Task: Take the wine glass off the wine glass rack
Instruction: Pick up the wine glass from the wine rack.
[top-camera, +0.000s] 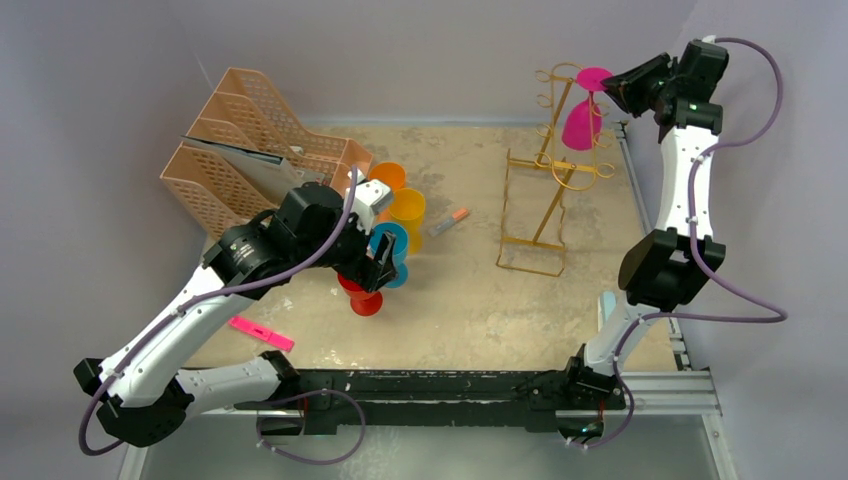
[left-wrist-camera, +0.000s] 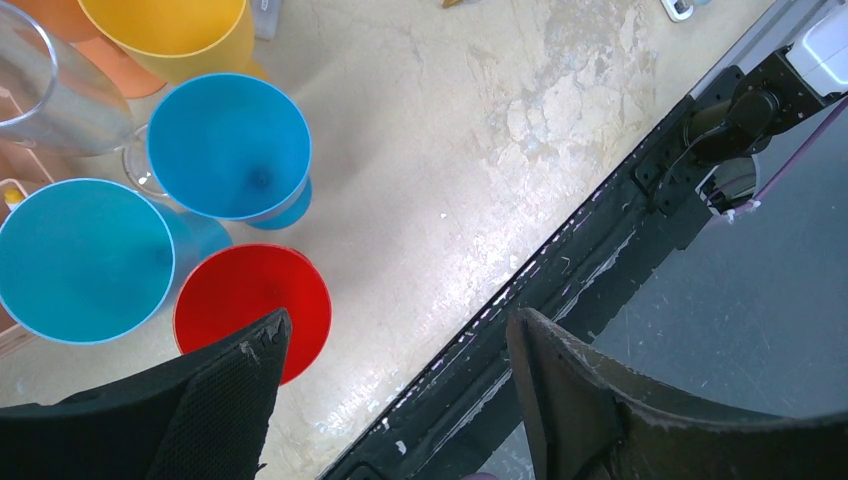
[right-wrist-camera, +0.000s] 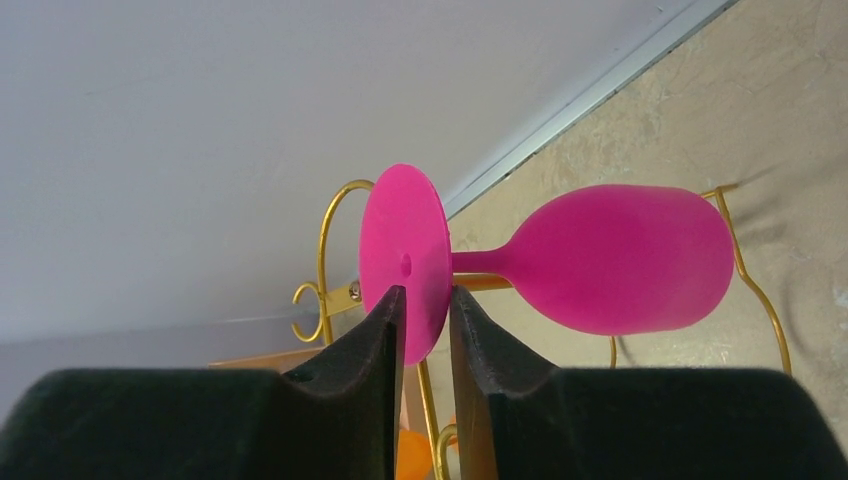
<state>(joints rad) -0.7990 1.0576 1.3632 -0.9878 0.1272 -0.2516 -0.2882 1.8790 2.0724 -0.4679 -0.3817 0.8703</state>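
Even, diffuse light; sharp pictures.
Faint, soft-edged shadows lie on the table (right-wrist-camera: 800, 80) beside the rack (right-wrist-camera: 338, 297), itself in focus.

Pale lilac walls (top-camera: 420, 60), worn beige tabletop (top-camera: 470, 300), grey metal rail (top-camera: 665, 381) at near edge

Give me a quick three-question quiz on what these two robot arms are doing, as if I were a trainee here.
1. True or false: the right arm's jaws sit on either side of the round foot of the pink wine glass.
2. Which cup lies nearest the left arm's jaws? A) the red cup B) a green cup C) a black cup
3. Short answer: which way up does the glass hang on the gold wire rack?

Key: 1 true; 2 A; 3 upside down, with its foot at the top and its bowl below.
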